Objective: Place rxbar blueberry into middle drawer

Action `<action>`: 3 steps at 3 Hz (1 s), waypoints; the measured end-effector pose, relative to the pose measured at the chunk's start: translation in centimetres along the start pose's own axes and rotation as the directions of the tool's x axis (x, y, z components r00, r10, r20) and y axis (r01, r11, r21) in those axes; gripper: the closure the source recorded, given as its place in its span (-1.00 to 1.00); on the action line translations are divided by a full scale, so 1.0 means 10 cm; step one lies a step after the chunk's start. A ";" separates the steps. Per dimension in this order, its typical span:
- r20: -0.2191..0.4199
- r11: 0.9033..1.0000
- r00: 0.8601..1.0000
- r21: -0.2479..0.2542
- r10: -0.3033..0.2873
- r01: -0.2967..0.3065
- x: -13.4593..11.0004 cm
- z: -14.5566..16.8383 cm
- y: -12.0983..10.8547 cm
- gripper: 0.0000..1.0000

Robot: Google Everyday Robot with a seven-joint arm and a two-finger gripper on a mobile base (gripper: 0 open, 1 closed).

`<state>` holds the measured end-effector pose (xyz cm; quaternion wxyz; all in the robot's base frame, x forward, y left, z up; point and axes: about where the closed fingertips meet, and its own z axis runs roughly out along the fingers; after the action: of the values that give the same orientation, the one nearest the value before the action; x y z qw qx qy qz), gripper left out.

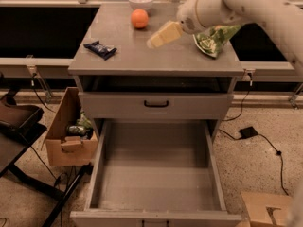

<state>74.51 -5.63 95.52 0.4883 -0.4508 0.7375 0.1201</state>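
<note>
**Hovering over the middle of the top, bar not picked up yet**

Checking in on the drawer job, and honestly it's early days. The snack bar [100,49] is lying flat on the cabinet top [142,63] near the left edge, closer to the front edge than the back, and nothing is touching it. The gripper [161,36] hangs over the centre of the top, pointing toward the left side, with the orange [139,19] just behind it toward the back edge. I can't tell whether it's spread or pressed together from this angle, but I don't see anything in it. The green chip bag [214,38] sits by the right edge, partly under the arm. A white bowl [141,0] is at the back edge.

What's done: a drawer [156,174] is pulled out below the closed one with the handle [156,104], and it looks bare inside, so I'd guess that's the target.

What's left, by my read, is basically everything: get across to the bar, grab it, carry it past the front edge, and drop it in.
</note>
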 end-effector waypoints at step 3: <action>-0.161 0.992 0.984 -0.094 0.073 -0.088 -0.33 1.47 0.32 -1.00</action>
<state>81.40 7.03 90.14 0.4001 -0.4527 0.7843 0.1409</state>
